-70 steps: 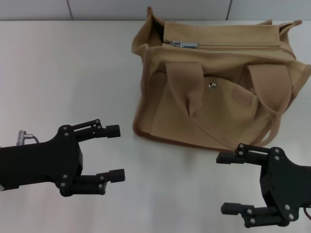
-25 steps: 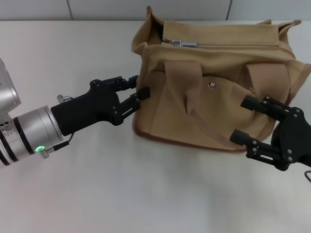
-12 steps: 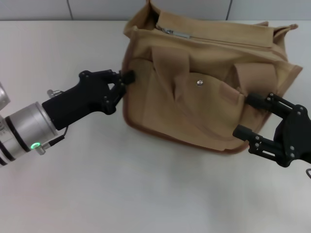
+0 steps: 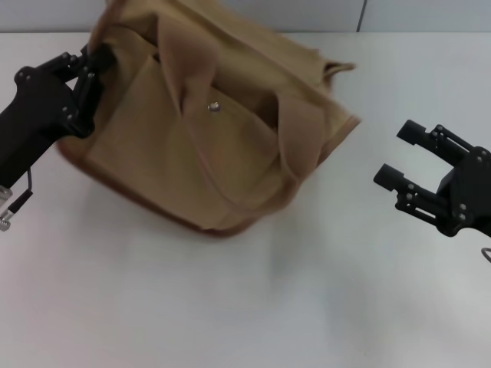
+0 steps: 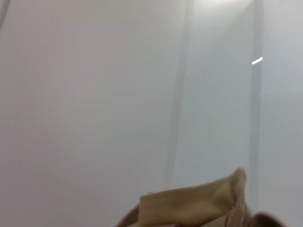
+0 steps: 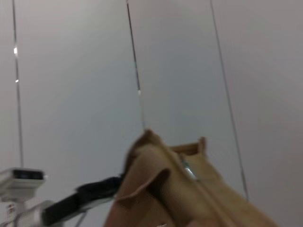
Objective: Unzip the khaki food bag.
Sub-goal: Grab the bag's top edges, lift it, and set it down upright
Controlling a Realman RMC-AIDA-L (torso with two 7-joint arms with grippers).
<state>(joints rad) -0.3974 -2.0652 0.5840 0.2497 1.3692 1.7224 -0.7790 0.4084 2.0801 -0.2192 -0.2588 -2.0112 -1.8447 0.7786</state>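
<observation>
1. Head view: khaki food bag [image 4: 207, 130] sits on the white desk [image 4: 230, 307], far-left part of it, rotated so its long side runs diagonally. Front pocket with the silver snap [image 4: 214, 108] faces the camera. One strap handle [image 4: 188, 57] flops over the pocket, the other [image 4: 299, 146] hangs toward the bag's right end. Brown base piping [image 4: 146, 201] shows along the lower edge. Zipper not visible from here.
2. Head view: left end effector [image 4: 90, 65] is at the bag's upper-left corner, fingers clenched on the canvas there. Its black body runs off the left edge.
3. Head view: right end effector [image 4: 406, 157] is over bare desk, well apart from the bag's right end, fingers spread, holding nothing.
4. Left wrist view: mostly pale wall panels. A tan fold of the bag [image 5: 199, 203] pokes in at the frame edge. Own fingers not shown here.
5. Right wrist view: the bag [image 6: 175, 189] seen from its end, tan canvas bunched, a silver glint of the zipper [image 6: 187, 171] along the top. The left end effector [image 6: 102, 187] shows as a dark shape touching the bag's far side, grey arm segment [image 6: 21, 182] behind it. Wall panels fill the rest.
</observation>
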